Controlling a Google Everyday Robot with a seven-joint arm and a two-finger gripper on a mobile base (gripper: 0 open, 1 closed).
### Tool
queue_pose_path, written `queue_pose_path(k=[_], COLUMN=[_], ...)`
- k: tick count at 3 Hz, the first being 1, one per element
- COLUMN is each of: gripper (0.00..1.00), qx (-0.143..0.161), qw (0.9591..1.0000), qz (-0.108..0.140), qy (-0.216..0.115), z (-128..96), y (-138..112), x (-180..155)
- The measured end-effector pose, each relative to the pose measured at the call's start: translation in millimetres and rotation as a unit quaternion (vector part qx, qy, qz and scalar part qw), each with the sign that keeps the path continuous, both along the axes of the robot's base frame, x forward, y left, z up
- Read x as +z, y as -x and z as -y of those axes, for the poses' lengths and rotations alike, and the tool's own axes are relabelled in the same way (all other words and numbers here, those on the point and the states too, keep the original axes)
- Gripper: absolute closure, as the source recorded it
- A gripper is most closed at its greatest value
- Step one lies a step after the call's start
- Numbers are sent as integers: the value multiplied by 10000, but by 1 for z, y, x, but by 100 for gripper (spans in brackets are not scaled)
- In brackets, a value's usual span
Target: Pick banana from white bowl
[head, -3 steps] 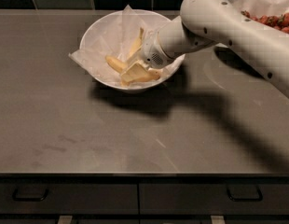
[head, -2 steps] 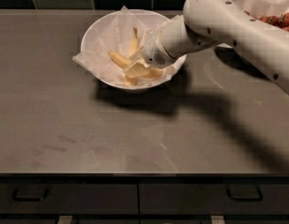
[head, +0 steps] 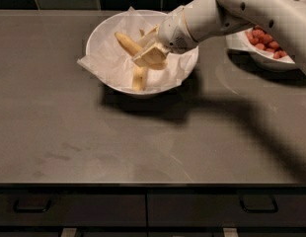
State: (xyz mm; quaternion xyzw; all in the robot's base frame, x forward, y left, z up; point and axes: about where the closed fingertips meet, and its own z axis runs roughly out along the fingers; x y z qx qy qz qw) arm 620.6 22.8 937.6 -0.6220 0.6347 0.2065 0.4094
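Note:
The white bowl point(head: 99, 29), lined with crinkled white paper point(head: 101, 60), stands at the back middle of the dark counter. My gripper point(head: 150, 48) reaches into it from the right, over the bowl's middle. It is shut on the banana point(head: 126, 42), whose yellow end sticks out up and to the left of the fingers. A second yellow length point(head: 139, 79) runs down below the gripper toward the bowl's front wall. I cannot tell whether it is the same banana's curve or the other, slimmer one.
A white bowl of red strawberries point(head: 264, 58) stands at the back right, partly under my arm. The counter's front edge has drawers with dark handles point(head: 29, 207) below. A dark tiled wall runs behind the bowls.
The gripper has pulled up inside the bowl with the banana. The arm has risen, and the strawberry bowl now shows beneath it.

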Motion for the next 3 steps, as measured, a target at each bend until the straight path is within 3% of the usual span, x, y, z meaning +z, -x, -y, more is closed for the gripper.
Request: queue_pose_path(k=[1,3], gripper=[100,100], qx=[426,419], qw=[9986,9940], qz=[73,-552], qy=[-306,-850], z=[9,49], y=[15,77], x=[32,52])
